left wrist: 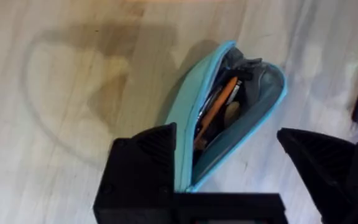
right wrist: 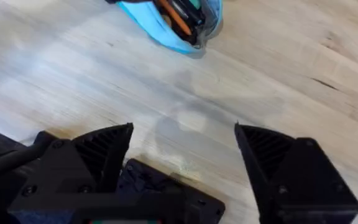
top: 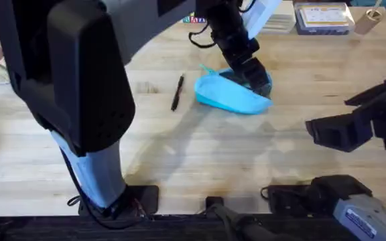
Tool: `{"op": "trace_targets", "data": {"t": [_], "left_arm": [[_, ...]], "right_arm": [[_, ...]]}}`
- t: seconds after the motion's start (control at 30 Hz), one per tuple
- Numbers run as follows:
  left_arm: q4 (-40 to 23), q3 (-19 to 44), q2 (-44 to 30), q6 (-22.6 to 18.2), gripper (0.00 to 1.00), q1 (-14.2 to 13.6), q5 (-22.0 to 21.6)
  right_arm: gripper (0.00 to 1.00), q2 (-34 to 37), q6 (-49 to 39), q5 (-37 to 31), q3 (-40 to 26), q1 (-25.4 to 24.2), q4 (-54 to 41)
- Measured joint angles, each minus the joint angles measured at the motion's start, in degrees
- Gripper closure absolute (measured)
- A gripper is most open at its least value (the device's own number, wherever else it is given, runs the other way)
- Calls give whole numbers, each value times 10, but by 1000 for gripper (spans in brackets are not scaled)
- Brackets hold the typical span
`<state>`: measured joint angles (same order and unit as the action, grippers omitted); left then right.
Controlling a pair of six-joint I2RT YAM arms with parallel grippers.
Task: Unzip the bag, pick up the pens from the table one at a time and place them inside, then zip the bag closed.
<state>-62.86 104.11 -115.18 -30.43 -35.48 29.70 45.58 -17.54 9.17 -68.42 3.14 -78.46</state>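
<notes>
Left jaws straddle the bag point(left wrist: 229, 112) (unzipped, orange pen point(left wrist: 219, 102) inside).

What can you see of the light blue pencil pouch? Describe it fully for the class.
The pencil pouch is soft light blue fabric with dark lining, lying on the wooden table, unzipped and gaping. An orange pen lies inside. The open left gripper hovers over one end; a black pen lies beside it, apart.

Light blue bag point(top: 232, 95) lies unzipped on the tabletop point(top: 200, 154), mouth gaping, dark lining visible. Orange pen point(left wrist: 217, 107) sits inside it. Black pen point(top: 177, 92) lies flat on the tabletop just beside the bag.
</notes>
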Motion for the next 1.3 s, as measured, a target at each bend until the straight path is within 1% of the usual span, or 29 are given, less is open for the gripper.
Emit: {"op": "trace_targets", "data": {"t": [0.17, 0.33, 0.57, 0.67, 0.8, 0.93, 1.07, 1.17, 1.3], "left_arm": [[-13, 30, 12, 6, 6, 0, -37], [-22, 36, 59, 8, 5, 0, -64], [-34, 41, 117, 9, 6, 0, -75], [-45, 43, 124, 9, 6, 0, -78], [-67, 43, 125, 9, 6, 0, -94], [-96, 43, 127, 8, 5, 2, -105], [-154, 43, 143, -7, 6, 9, -113], [-210, 43, 164, -15, 6, 18, -119], [-247, 43, 189, -21, 6, 31, -126]], "right_arm": [[3, 0, 0, 0, 0, 0, 0], [3, 0, 0, 0, 0, 0, 0], [4, 0, 0, 0, 0, 0, 0], [4, 0, 0, 0, 0, 0, 0], [4, 0, 0, 0, 0, 0, 0], [4, 0, 0, 0, 0, 0, 0], [4, 0, 0, 0, 0, 0, 0], [3, 0, 0, 0, 0, 0, 0], [3, 0, 0, 0, 0, 0, 0]]}}
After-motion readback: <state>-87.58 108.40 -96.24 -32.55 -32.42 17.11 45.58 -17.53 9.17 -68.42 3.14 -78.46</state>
